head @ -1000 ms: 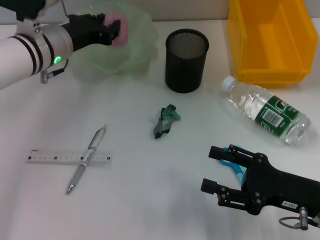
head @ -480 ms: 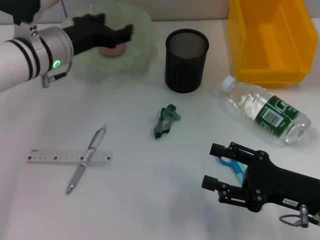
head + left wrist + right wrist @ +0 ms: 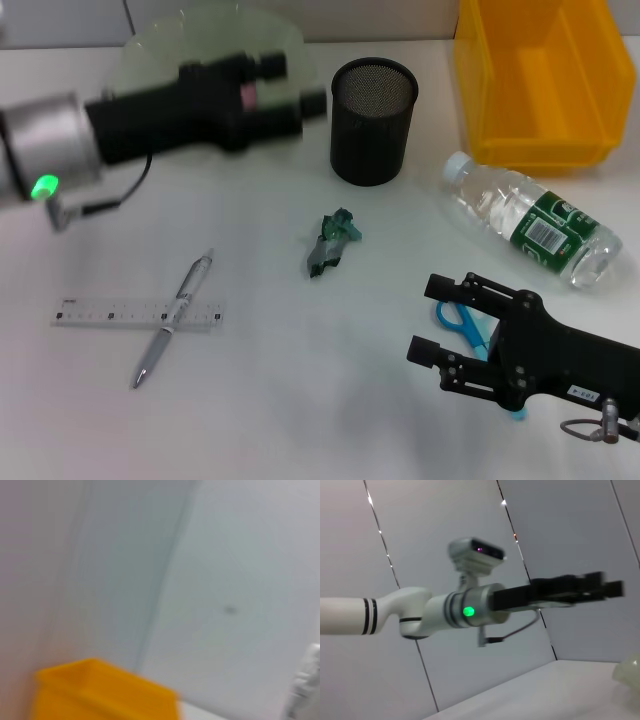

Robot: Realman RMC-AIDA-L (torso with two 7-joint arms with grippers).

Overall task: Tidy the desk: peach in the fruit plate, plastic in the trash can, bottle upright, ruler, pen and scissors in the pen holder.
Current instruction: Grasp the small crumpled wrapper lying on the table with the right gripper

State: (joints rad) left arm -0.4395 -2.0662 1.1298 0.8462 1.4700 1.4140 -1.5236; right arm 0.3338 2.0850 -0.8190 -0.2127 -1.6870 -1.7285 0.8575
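Head view: left gripper (image 3: 297,83) now spread, empty, clear of peach (image 3: 247,95) in fruit plate (image 3: 160,50).

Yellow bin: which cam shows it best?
Head view. The yellow bin sits at the table's far right corner there, open top and inside visible. Left wrist view catches only a blurred corner of it. Right wrist view doesn't show it.

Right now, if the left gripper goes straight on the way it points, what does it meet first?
Nothing close: the left gripper points at the black mesh pen holder's upper rim in the head view. But the gripper is high, so it would pass above.
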